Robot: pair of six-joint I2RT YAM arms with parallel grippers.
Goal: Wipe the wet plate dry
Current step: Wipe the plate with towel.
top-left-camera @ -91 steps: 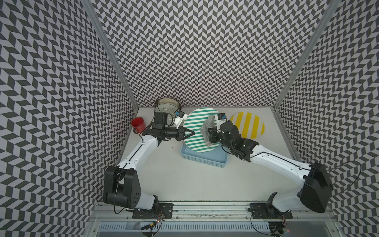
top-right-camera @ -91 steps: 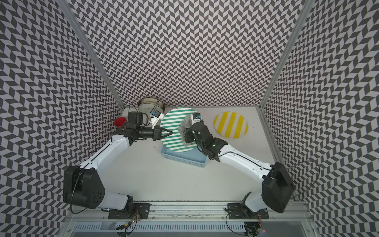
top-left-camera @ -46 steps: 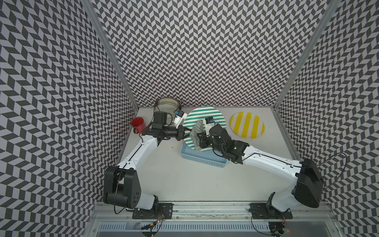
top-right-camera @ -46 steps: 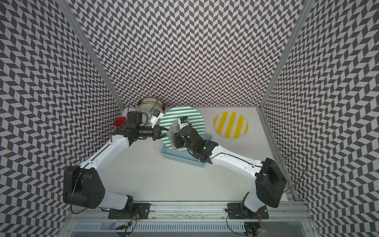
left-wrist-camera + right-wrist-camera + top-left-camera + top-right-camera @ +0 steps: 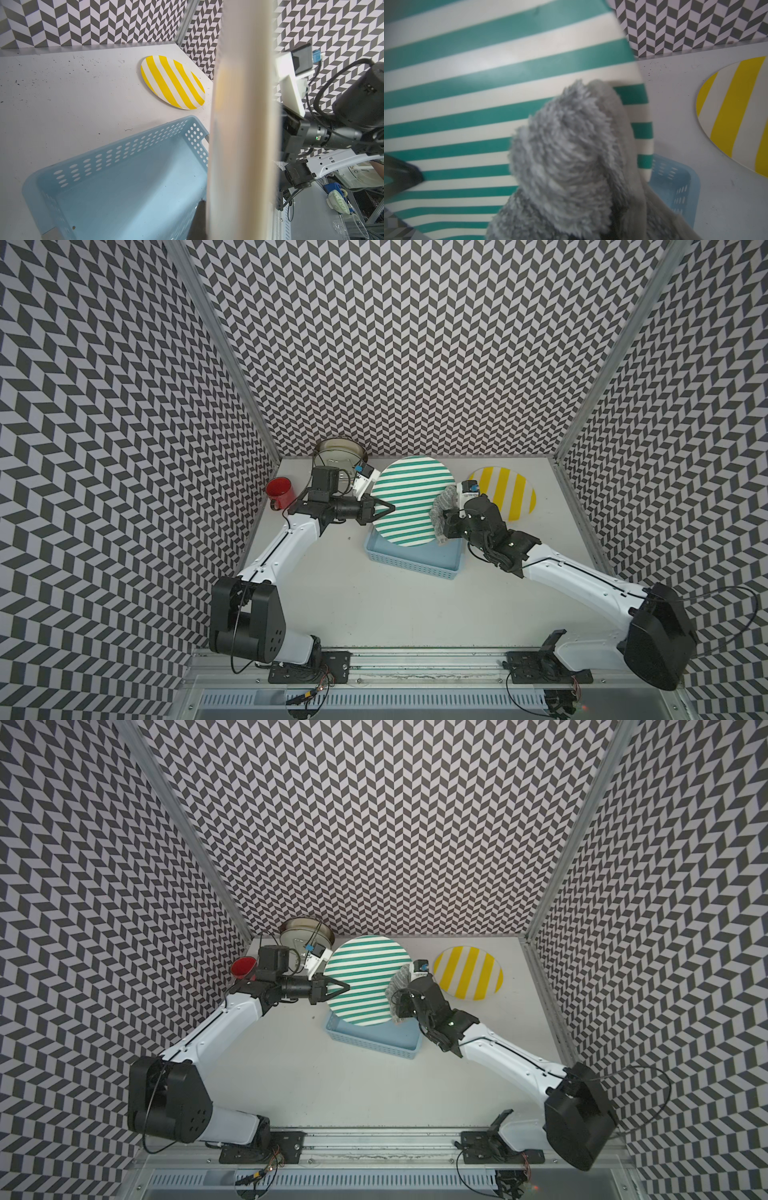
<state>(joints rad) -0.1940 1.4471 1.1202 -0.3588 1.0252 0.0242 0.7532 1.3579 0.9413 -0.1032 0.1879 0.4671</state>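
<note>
Left end effector (image 5: 384,508) clamped on rim of green-striped plate (image 5: 411,499): stiff, wet-slick, likely fragile. Right end effector (image 5: 444,526) closed on soft grey cloth (image 5: 440,506).

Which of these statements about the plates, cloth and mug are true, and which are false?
1. The left pincer grips the green plate by its rim. True.
2. The right pincer holds the cloth. True.
3. The yellow plate stands in the basket. False: it lies flat on the table beside it.
4. The mug is blue. False: it is red.
</note>
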